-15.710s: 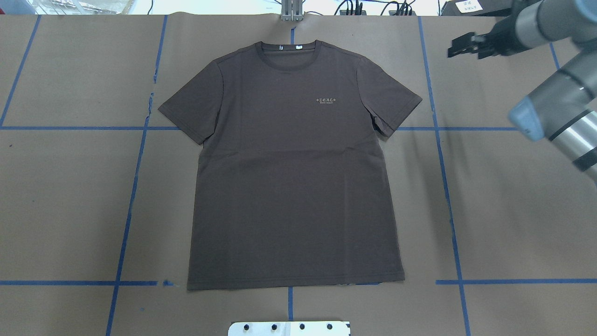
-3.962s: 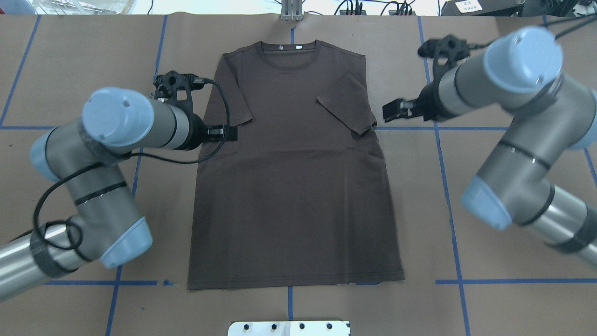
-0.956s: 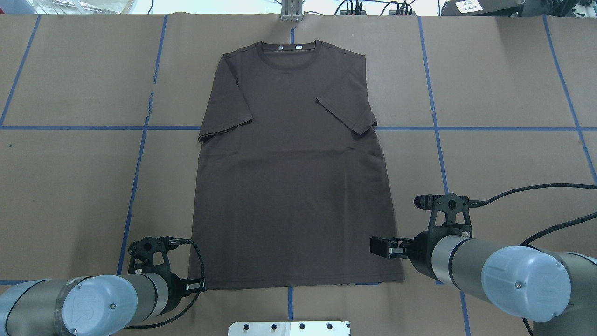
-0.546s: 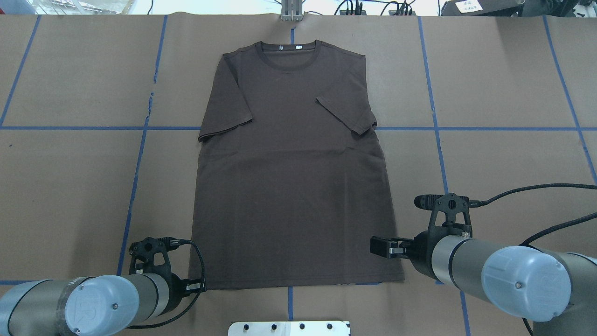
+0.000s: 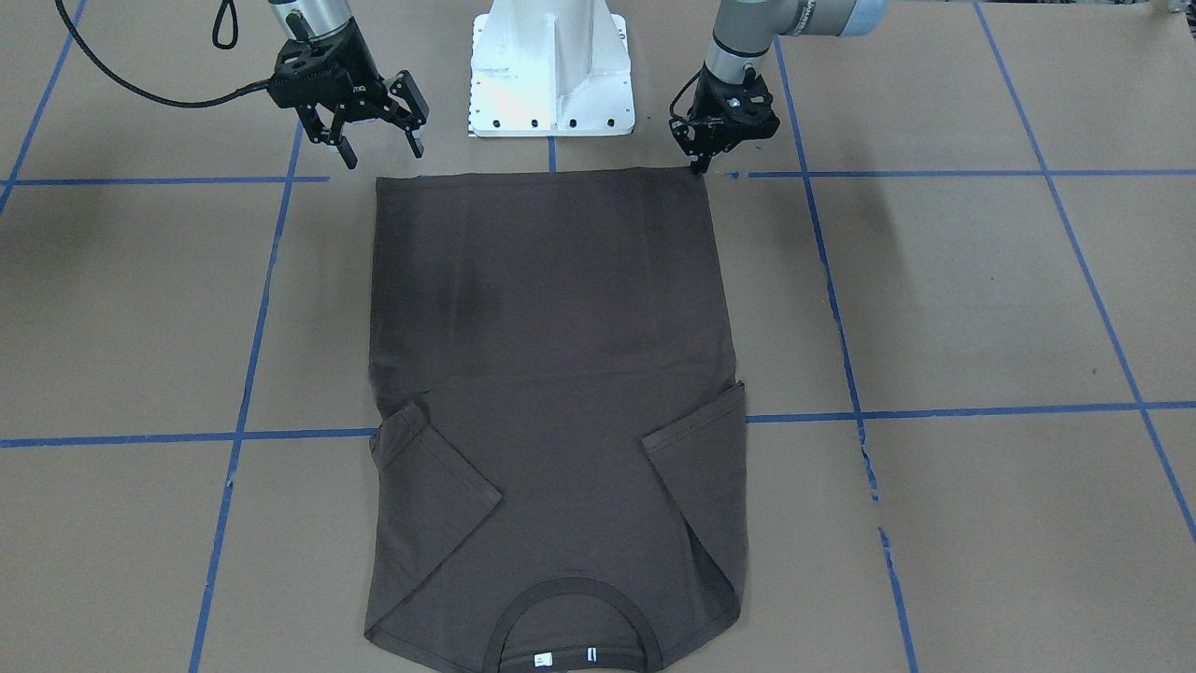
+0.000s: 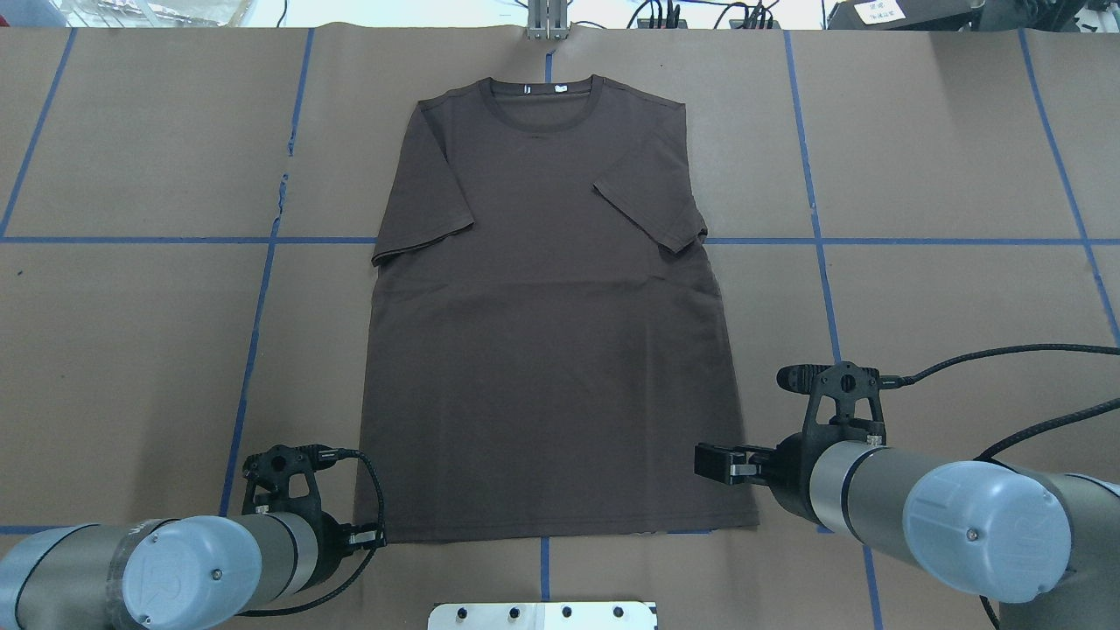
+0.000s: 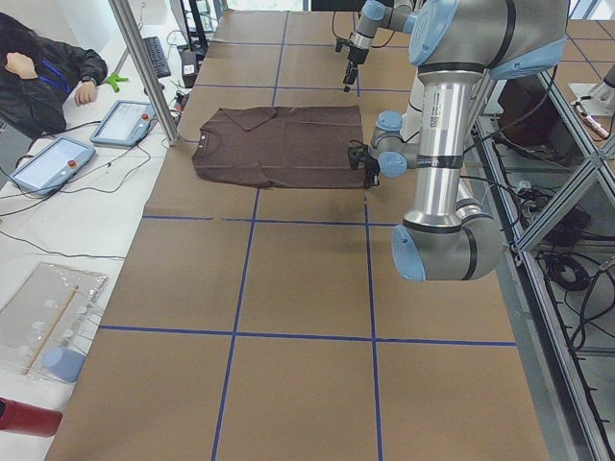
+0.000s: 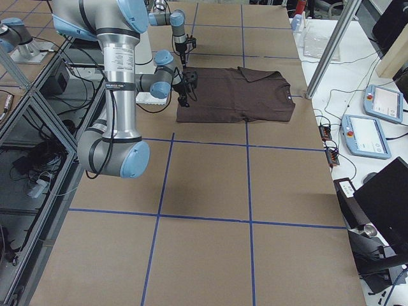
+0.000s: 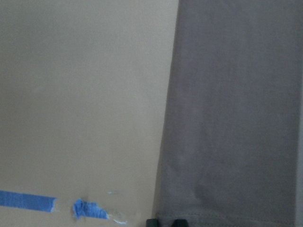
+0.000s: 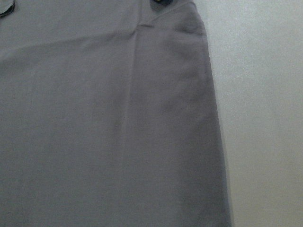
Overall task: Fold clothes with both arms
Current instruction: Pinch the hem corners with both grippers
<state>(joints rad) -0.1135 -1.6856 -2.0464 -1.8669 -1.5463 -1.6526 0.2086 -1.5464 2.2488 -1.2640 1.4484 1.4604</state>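
Your shirt point(image 5: 551, 355) lies flat on the table point(image 5: 934, 299), sleeves folded in (collar toward you); left gripper point(image 5: 696, 166) pinched narrow on one hem corner, right gripper point(image 5: 378, 145) spread wide near the other

Brown paper point(image 6: 131, 350) covers the table, crossed by a grid of blue tape point(image 6: 175, 240) (ragged in spots). A white base point(image 5: 551, 65) stands at the robot's edge. Opposite, a white bench point(image 7: 96, 221) holds two pendants point(image 7: 123, 123) and a clear bag point(image 7: 48, 322). A person point(image 7: 38, 86) in dark sleeves leans there, near a metal post point(image 7: 144, 67).
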